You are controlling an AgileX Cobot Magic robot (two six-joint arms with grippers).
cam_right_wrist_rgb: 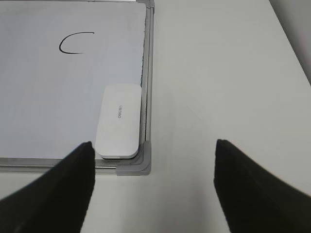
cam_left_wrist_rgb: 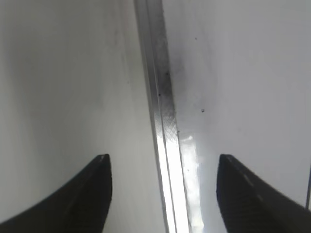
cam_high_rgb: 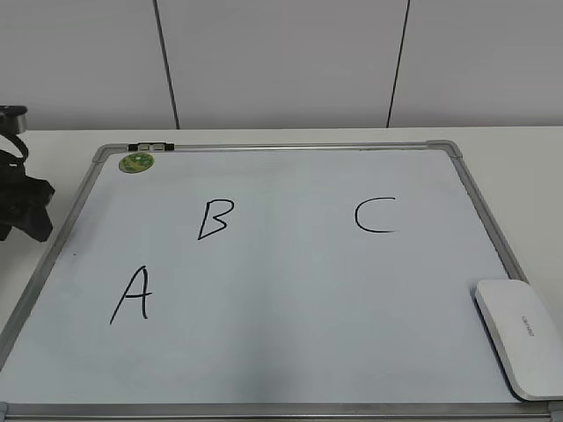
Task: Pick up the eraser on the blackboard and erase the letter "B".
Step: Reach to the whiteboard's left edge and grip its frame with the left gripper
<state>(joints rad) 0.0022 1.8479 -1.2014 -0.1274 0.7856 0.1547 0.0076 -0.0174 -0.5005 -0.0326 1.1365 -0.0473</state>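
Observation:
The blackboard (cam_high_rgb: 281, 352) is a white board in a silver frame, lying flat. The black letter "B" (cam_high_rgb: 215, 219) is at its upper left, with "A" (cam_high_rgb: 132, 295) below it and "C" (cam_high_rgb: 376, 215) to the right. The white eraser (cam_high_rgb: 522, 334) lies in the board's near right corner; it also shows in the right wrist view (cam_right_wrist_rgb: 118, 120). My right gripper (cam_right_wrist_rgb: 153, 160) is open and empty, above the table just off that corner. My left gripper (cam_left_wrist_rgb: 163, 167) is open and empty, over the board's left frame (cam_left_wrist_rgb: 163, 107). In the exterior view the left arm (cam_high_rgb: 19, 198) is at the left edge.
A small round green magnet (cam_high_rgb: 136, 162) sits at the board's top left corner. The white table (cam_right_wrist_rgb: 228, 73) extends to the right of the board. A white panelled wall (cam_high_rgb: 281, 61) stands behind the table.

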